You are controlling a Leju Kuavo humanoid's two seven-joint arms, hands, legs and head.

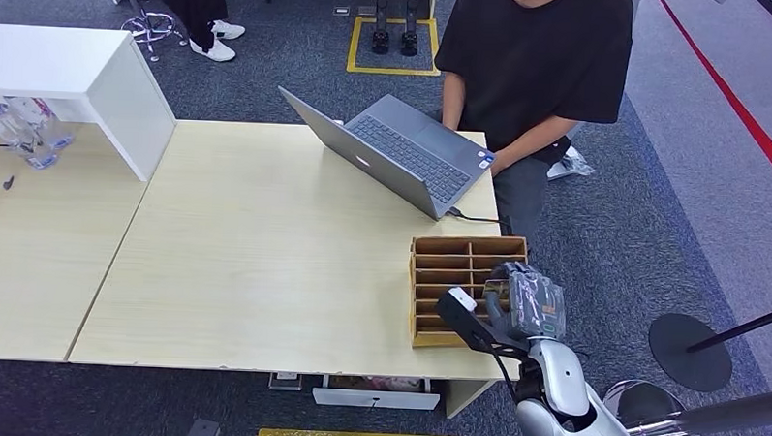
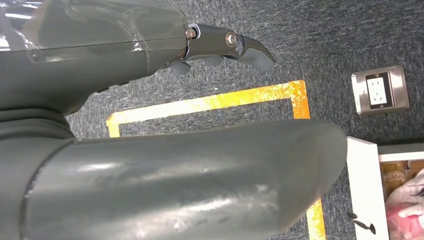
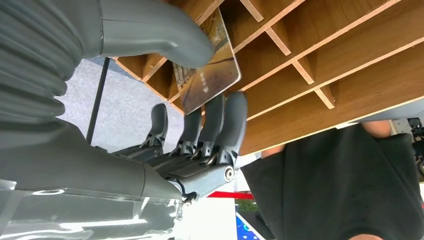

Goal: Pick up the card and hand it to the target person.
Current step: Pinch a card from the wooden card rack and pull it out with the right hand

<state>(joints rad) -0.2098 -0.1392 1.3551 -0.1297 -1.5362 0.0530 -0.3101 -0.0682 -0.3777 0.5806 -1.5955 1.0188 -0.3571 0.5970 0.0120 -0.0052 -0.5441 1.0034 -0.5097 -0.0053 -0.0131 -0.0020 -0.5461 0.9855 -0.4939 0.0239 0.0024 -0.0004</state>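
The right hand [image 3: 200, 135] is grasping the glossy, brown-printed rectangular card [image 3: 210, 70]: in the right wrist view the thick thumb presses one face and the dark fingers [image 3: 222, 120] back the other, with the card's far end still inside a slot of the brown wooden compartment organiser [image 1: 458, 254]. From the head view that hand [image 1: 515, 300] sits at the organiser's near right corner, on the right end of the pale wooden table [image 1: 255, 252]. So the grip looks made, but the card is judged not yet lifted clear; drawing it out, carrying it and passing it over remain. The left hand [image 2: 220, 45] hangs over grey carpet and yellow floor tape, its fingers loosely extended and holding nothing. Beyond the organiser, on the table's far right, stands an open grey laptop [image 1: 394, 150] with a black cable, and behind it a person in a black T-shirt [image 1: 538, 63], presumably the receiver. The laptop's raised lid lies left of the line between organiser and person and should not obstruct a straight reach. A white box-shaped stand [image 1: 77, 76] sits far left.
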